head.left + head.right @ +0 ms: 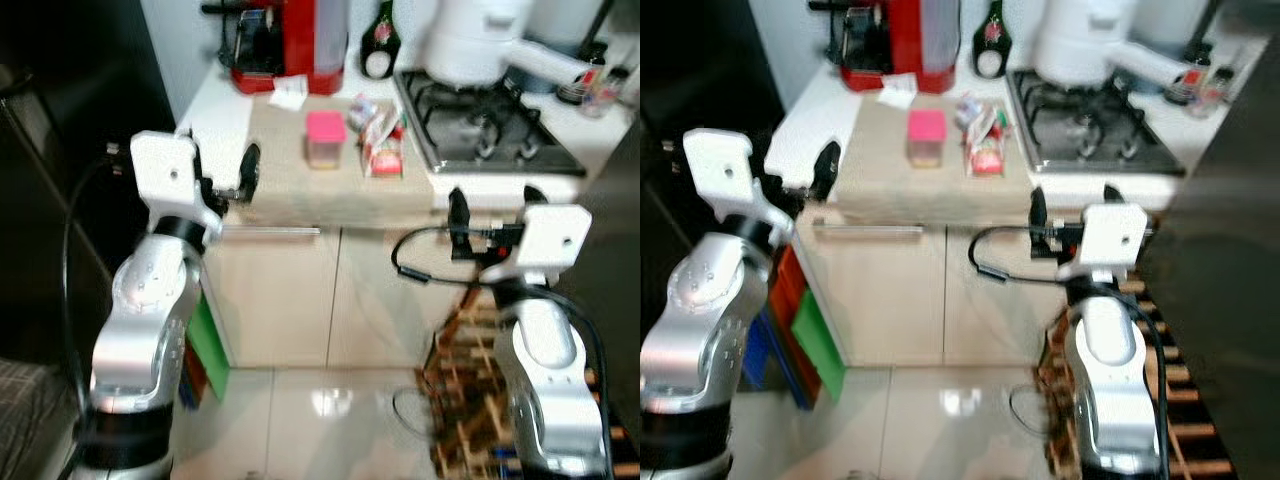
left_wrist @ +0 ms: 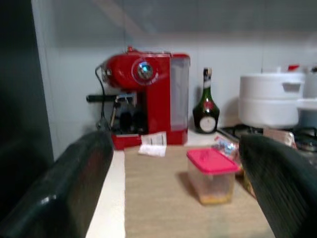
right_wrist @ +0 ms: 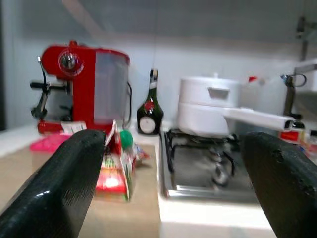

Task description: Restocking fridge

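A clear container with a pink lid point(image 1: 325, 137) stands on the tan mat point(image 1: 290, 180) on the counter. Red and white snack packets point(image 1: 383, 142) lie just to its right. My left gripper point(image 1: 222, 172) is open at the counter's near left edge, higher than the top and aimed at the container point(image 2: 212, 174). Its black fingers point(image 2: 64, 193) stand wide apart with nothing between them. My right gripper point(image 1: 495, 208) is open in front of the counter edge by the stove. It looks toward the white pot, and its fingers point(image 3: 59, 188) are spread and empty.
A red coffee machine point(image 1: 285, 40), a dark green bottle point(image 1: 380, 40) and a white pot point(image 1: 475, 40) on the gas stove point(image 1: 490, 135) line the back. Beige cabinet doors point(image 1: 300, 290) sit below. A wooden rack point(image 1: 465, 400) stands low right, a dark tall surface point(image 1: 60, 150) at left.
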